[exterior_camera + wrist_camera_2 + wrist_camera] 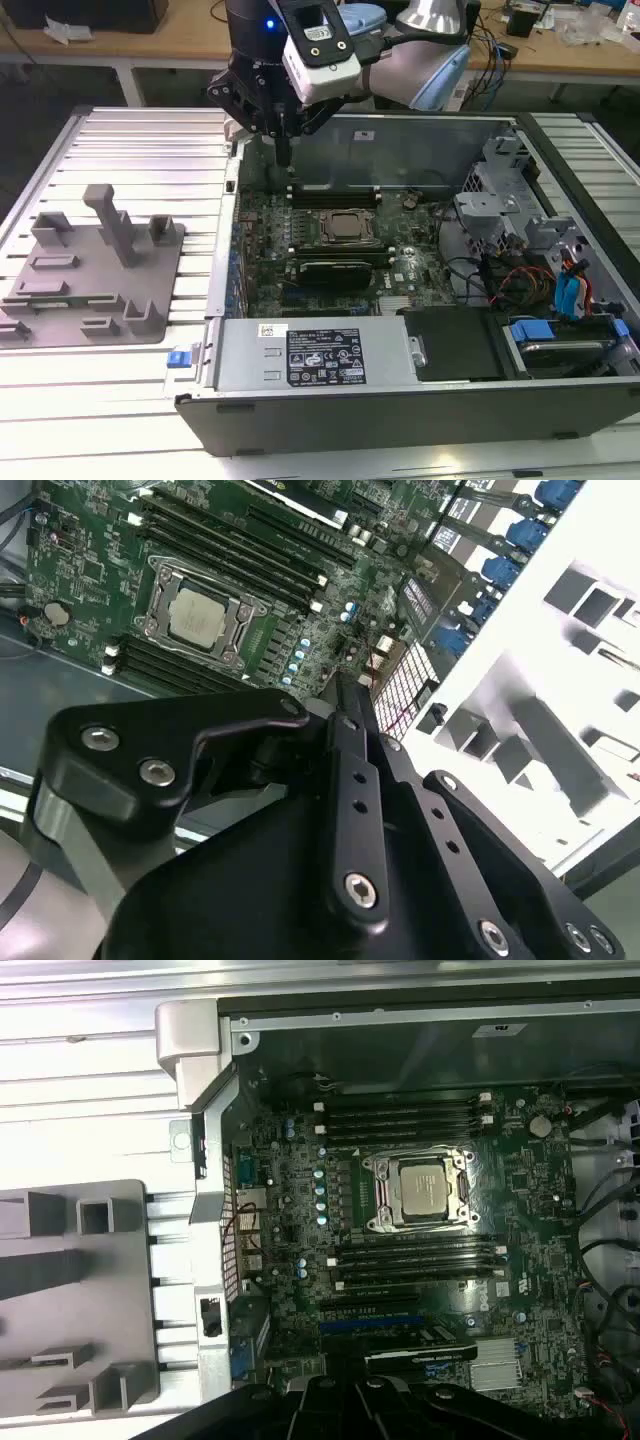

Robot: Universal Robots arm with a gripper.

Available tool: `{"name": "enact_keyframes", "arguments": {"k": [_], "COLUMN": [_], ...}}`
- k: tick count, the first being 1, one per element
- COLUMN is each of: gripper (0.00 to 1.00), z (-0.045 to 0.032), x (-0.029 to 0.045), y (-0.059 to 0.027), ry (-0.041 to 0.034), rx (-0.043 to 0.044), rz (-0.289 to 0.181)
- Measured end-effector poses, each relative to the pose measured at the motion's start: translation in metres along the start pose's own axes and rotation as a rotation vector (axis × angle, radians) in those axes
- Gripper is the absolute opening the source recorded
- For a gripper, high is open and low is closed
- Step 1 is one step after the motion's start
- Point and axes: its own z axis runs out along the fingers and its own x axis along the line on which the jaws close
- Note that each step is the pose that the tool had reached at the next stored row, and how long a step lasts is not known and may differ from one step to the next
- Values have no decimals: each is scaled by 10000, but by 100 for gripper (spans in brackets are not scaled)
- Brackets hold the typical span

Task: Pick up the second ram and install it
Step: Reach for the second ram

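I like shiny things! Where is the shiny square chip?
In the exterior view, the shiny square chip sits on the motherboard between two banks of black slots.

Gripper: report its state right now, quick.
Gripper: jaws closed, nothing seen between them, above the computer case.

Printed label [325, 357] on power supply [385, 355], text illegible, pale sticker [366, 133] on case wall [430, 150], perhaps printed

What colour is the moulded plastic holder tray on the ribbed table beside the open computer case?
The holder tray is plain grey, clearest in the exterior view.
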Motion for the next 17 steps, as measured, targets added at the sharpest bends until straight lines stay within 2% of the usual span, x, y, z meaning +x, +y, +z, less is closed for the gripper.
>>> {"name": "enact_keyframes", "arguments": {"k": [6,17], "gripper": [8,8], "z": [0,-5], "x": [1,163], "y": [0,-12], "ry": [0,0], "rx": [0,1], "rz": [-1,0]}}
